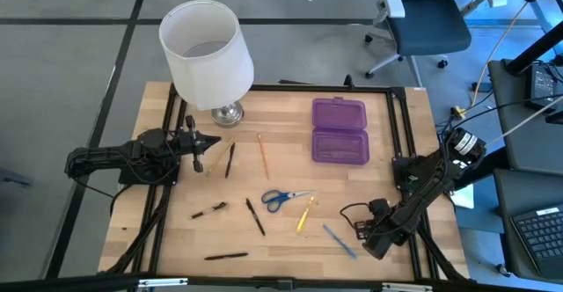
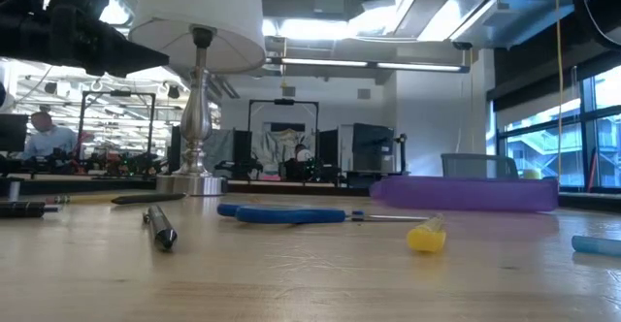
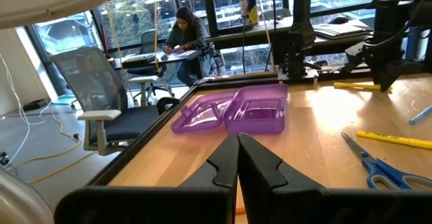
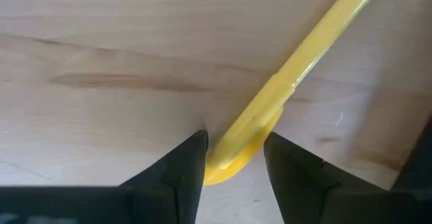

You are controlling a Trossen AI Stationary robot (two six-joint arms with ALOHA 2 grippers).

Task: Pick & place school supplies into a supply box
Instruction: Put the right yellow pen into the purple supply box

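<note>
The purple supply box (image 1: pixel 339 131) lies open on the table's far right part, with nothing showing in it. My right gripper (image 4: pixel 235 140) points down at the near right, part open around one yellow pencil (image 3: pixel 358 86), which my arm hides in the high view. Loose on the wood lie a second yellow pencil (image 1: pixel 305 215), a blue pen (image 1: pixel 339 240), blue-handled scissors (image 1: pixel 286 197), an orange pencil (image 1: pixel 262 154) and several black pens (image 1: pixel 255 215). My left gripper (image 1: pixel 215 141) is shut on nothing and hangs level over the table's left part. My right gripper has the yellow pencil's rounded end (image 4: pixel 226 163) between its two fingers, which come from above and lie across it. The rest of the pencil runs away from the fingers over the wood. Whether the rounded end is off the table, I cannot tell.
A lamp with a white shade (image 1: pixel 207 50) stands at the table's far left, close to my left arm. An office chair (image 1: pixel 427 19) stands beyond the far edge. A person (image 3: pixel 183 28) sits at a desk far off in the room.
</note>
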